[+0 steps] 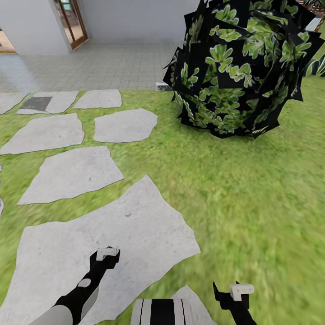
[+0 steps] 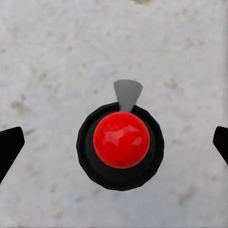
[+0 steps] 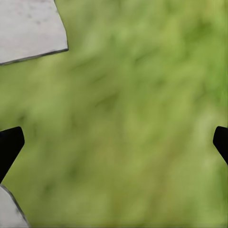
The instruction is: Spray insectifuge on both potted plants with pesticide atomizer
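Observation:
I am in the garden, over its lawn point(image 1: 253, 203) and flat stepping stones point(image 1: 113, 234). The pesticide atomizer is in view, but the potted plants are out of view. My left gripper point(image 1: 106, 255) hangs low over a large grey stone, open, its dark fingertips point(image 2: 9, 147) far apart. Beyond those fingers in the left wrist view sits a red dome in a black ring point(image 2: 121, 140) against the stone. My right gripper point(image 1: 235, 290) is open above grass, fingertips point(image 3: 9, 145) wide apart with nothing between them.
A big dark bush with green leaves point(image 1: 243, 67) stands ahead on the right. Several grey stepping stones point(image 1: 72, 174) run ahead on the left toward a pale tiled terrace point(image 1: 99, 63) and a house wall with a wooden-framed door point(image 1: 72, 22).

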`<state>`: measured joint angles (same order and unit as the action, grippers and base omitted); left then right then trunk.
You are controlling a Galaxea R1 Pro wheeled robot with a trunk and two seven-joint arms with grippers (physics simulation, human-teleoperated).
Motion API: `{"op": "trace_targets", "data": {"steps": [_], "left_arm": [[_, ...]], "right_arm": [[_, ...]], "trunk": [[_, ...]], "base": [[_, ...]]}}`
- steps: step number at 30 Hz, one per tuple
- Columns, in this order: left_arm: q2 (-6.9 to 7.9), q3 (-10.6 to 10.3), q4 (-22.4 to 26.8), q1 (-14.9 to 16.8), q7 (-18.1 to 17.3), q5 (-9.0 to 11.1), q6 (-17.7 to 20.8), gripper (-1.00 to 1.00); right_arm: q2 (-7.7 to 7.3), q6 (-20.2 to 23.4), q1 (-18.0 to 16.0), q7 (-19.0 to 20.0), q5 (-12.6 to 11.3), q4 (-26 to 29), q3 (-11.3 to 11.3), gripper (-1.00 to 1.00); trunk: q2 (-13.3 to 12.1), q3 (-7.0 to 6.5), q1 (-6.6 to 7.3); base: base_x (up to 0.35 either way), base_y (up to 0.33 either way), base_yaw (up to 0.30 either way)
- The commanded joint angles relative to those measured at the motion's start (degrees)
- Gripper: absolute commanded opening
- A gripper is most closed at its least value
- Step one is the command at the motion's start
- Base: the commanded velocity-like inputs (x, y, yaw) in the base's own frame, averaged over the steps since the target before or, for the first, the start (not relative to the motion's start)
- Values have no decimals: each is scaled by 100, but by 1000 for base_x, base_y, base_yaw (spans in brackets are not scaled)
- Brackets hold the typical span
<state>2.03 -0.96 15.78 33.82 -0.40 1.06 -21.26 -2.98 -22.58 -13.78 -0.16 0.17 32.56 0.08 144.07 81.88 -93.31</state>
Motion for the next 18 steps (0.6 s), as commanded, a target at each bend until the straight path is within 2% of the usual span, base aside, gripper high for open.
{"op": "trace_targets", "data": {"steps": [1,18], "left_arm": [[1,-10,-5,2,-4,11,-20,100],[8,-10,-43,2,-4,8,-36,100]], "right_arm": [[-1,-16,-2,-2,2,-4,1,100],[-1,-16,-2,-2,1,-4,1,100]], "trunk": [[1,4,1],[1,18,1]], "base": [[0,0,0],[0,0,0]]}}
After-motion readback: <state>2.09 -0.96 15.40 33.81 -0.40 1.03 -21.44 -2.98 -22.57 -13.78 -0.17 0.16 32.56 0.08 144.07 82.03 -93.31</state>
